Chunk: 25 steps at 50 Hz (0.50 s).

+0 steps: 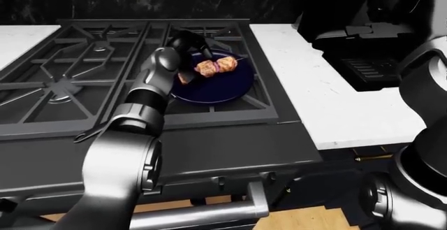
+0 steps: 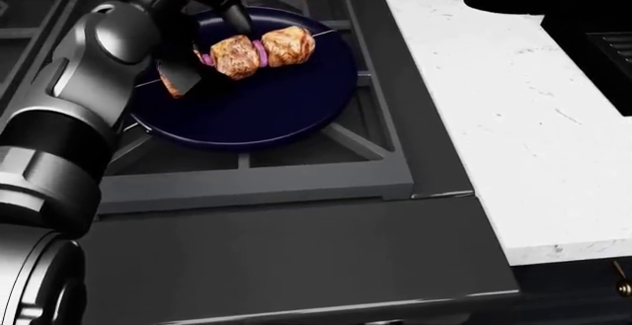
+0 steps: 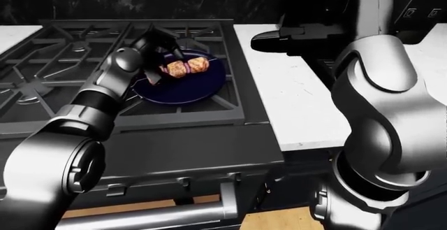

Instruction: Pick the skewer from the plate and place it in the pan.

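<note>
Over stove grate, our left robot hand (image 2: 198,40) closes fingers round left end of skewer (image 2: 247,52), which sits on or just above dark blue plate (image 2: 287,110); contact hard to judge. Right robot hand not visible. Pan not seen in any view. We judge grip needs firming: keep skewer level, lift straight up clear of plate rim before swinging toward pan.

Skewer (image 2: 247,52): thin stick carrying browned meat chunks separated by purple onion slices. It lies nearly level, tilted slightly up toward the head view's right, over the upper left part of the plate (image 2: 287,110). Plate: round, dark blue, resting on the stove grate. The pan is not visible.
</note>
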Available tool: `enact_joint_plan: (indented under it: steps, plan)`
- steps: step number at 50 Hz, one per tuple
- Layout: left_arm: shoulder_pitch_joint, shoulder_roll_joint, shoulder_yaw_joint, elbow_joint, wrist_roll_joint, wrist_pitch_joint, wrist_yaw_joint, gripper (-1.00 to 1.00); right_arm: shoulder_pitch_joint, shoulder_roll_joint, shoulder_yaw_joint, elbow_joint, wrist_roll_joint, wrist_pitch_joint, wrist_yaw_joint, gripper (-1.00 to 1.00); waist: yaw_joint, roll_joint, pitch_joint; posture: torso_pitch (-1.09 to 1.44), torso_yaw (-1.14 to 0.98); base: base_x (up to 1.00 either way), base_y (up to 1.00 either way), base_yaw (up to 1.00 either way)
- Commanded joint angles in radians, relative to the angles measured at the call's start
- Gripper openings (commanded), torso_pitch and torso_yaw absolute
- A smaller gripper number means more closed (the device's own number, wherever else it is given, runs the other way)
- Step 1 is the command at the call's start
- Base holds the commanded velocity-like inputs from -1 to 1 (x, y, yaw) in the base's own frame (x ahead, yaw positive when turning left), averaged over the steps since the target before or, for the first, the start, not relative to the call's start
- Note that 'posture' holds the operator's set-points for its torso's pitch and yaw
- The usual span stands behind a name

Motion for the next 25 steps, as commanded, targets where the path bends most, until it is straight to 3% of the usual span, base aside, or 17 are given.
enact_joint_plan:
  steps: [1, 6, 11, 25]
  plan:
    - [-0.047, 0.006, 0.005, -0.041, -0.008, -0.025, 0.018, -1.0, -0.029, -0.013, -0.013, -0.015, -0.005, -0.03, -0.003, 1.0, -0.001, -0.001, -0.031, 0.0, 0.0, 0.0, 0.0, 0.0]
    - [-0.052, 0.001, 0.005, -0.034, -0.009, -0.023, 0.019, -1.0, -0.033, -0.014, -0.014, -0.013, -0.003, -0.029, -0.004, 1.0, 0.0, -0.001, -0.031, 0.0, 0.0, 0.0, 0.0, 0.0]
    - [-0.055, 0.001, 0.002, -0.034, -0.005, -0.021, 0.016, -0.1, -0.033, -0.017, -0.017, -0.012, 0.001, -0.03, -0.004, 1.0, 0.0, -0.001, -0.03, 0.0, 0.0, 0.0, 0.0, 0.0]
    - [-0.052, 0.0, 0.006, -0.033, -0.008, -0.019, 0.016, -0.01, -0.034, -0.016, -0.012, -0.01, 0.004, -0.031, -0.01, 1.0, 0.001, -0.002, -0.029, 0.0, 0.0, 0.0, 0.0, 0.0]
